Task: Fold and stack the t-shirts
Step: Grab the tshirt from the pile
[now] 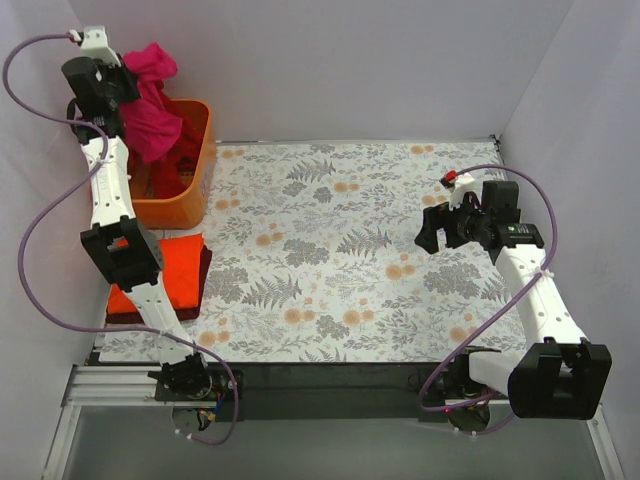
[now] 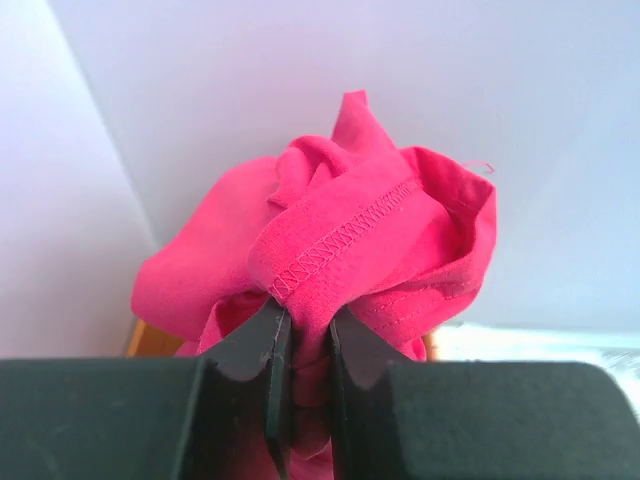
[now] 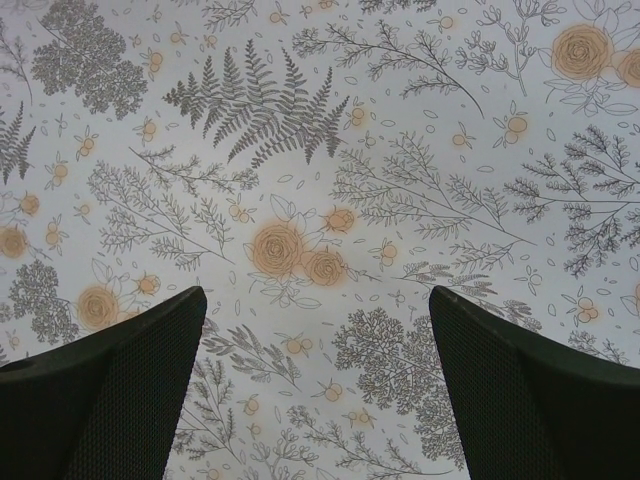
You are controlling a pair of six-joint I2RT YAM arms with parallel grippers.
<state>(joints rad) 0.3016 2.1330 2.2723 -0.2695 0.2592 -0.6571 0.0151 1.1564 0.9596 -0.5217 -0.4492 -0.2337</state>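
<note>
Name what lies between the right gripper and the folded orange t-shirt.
Only bare floral table cover between right gripper and folded orange t-shirt, in the top view.

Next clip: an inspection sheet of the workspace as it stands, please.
Surface: floral tablecloth, lying flat.
Job's things: pink t-shirt bunched and lifted above the orange tub; red cloth inside the tub; folded orange t-shirt lying on a maroon t-shirt at the table's left edge.
Clutter: nothing seen.
Grippers: left gripper shut on the pink t-shirt; right gripper open, above bare tablecloth, holding nothing.
Cables: purple cables loop loosely beside both arms, none caught on cloth.
Surroundings: plain white walls on three sides.
</note>
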